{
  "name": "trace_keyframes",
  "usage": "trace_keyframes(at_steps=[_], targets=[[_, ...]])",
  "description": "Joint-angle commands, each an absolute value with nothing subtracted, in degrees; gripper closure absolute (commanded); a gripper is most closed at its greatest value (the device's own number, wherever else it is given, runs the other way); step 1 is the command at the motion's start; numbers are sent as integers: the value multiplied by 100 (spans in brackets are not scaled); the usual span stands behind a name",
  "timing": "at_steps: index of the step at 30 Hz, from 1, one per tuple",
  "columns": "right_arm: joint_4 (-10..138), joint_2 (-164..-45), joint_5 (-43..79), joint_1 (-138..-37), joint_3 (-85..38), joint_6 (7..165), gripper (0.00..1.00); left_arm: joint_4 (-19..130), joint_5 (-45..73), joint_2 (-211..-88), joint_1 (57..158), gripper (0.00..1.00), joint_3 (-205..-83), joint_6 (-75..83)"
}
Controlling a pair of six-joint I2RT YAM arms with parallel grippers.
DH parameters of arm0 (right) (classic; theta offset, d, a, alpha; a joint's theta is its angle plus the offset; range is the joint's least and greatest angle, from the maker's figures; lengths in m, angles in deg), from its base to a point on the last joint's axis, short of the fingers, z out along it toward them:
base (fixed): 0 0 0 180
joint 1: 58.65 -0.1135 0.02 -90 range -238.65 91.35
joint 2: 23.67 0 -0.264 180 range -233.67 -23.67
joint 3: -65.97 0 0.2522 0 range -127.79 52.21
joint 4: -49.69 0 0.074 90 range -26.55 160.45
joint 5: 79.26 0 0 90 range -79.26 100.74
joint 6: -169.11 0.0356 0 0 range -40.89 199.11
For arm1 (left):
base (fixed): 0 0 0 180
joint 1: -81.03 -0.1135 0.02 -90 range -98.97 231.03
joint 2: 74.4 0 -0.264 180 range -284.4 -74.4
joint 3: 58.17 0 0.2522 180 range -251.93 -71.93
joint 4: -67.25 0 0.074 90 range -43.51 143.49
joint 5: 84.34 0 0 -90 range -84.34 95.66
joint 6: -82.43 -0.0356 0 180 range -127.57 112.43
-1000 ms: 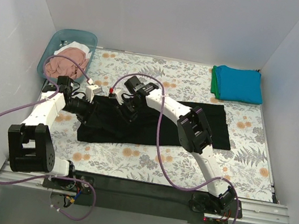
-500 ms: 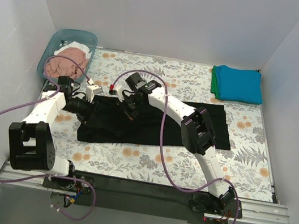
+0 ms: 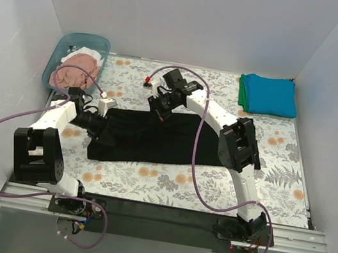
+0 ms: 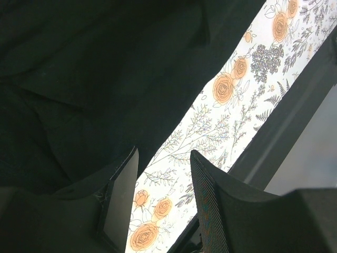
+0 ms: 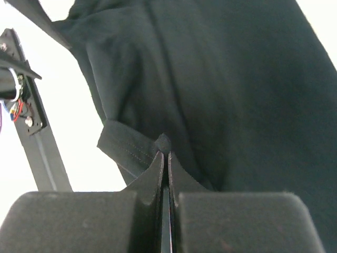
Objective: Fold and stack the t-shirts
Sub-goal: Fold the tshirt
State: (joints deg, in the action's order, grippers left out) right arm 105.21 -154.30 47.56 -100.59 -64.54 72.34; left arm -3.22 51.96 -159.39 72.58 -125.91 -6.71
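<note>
A black t-shirt (image 3: 153, 140) lies spread across the middle of the floral table cloth. My right gripper (image 3: 161, 109) is at its far edge, shut on a small pinch of the black cloth (image 5: 164, 142), and a sleeve hem hangs just left of the jaws. My left gripper (image 3: 101, 125) is at the shirt's left end, low over the table. Its fingers (image 4: 122, 190) stand open with only the floral cloth showing between them, and the black t-shirt (image 4: 95, 79) lies along the left finger. Folded teal-blue and green t-shirts (image 3: 268, 94) are stacked at the back right.
A teal plastic tub (image 3: 100, 43) at the back left holds pink (image 3: 70, 74) and white cloth. The floral table cloth (image 3: 178, 186) covers the table. White walls close in the left, back and right sides. A dark rail (image 4: 284, 126) runs along the table's edge near my left gripper.
My right gripper has shut on the black t-shirt's far edge and moved back and to the right with it, drawing the cloth along. The left gripper has stayed near the shirt's left end.
</note>
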Motion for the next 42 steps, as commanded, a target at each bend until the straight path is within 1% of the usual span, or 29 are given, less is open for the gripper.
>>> trace_keyframes(at_steps=[1,7,11,15,18,19,26,34,38,42], targets=[[10152,-15357,4889,-9830,-6336,7708,99,-223,5329,-15860,7259,57,-12730,-731],[9704,-15603,5047,-9697,-6117,8288,99,-74,5426,-15781,7434,60,-12669,-731],[9598,-15823,4845,-9671,-6143,8534,99,705,5190,-15526,7715,60,-12519,-275],[9457,-15920,4398,-9540,-6108,8763,99,1375,4961,-15621,7918,58,-12554,279],[9220,-15859,4414,-9381,-5994,8974,99,1727,4785,-15928,8023,58,-12660,605],[9098,-15841,4423,-9364,-5959,9009,99,1798,4767,-15991,8224,56,-12703,605],[8930,-15771,4511,-9267,-5809,9141,99,2377,4442,-16281,8691,50,-12774,210],[8851,-15736,4520,-9258,-5774,9159,99,2905,4310,-16282,8718,50,-13002,-422],[8824,-15709,4520,-9258,-5756,9167,99,2810,4511,-16360,8709,50,-13099,-731],[8798,-15683,4511,-9232,-5686,9176,99,2169,5125,-16579,8709,50,-13354,-1459]])
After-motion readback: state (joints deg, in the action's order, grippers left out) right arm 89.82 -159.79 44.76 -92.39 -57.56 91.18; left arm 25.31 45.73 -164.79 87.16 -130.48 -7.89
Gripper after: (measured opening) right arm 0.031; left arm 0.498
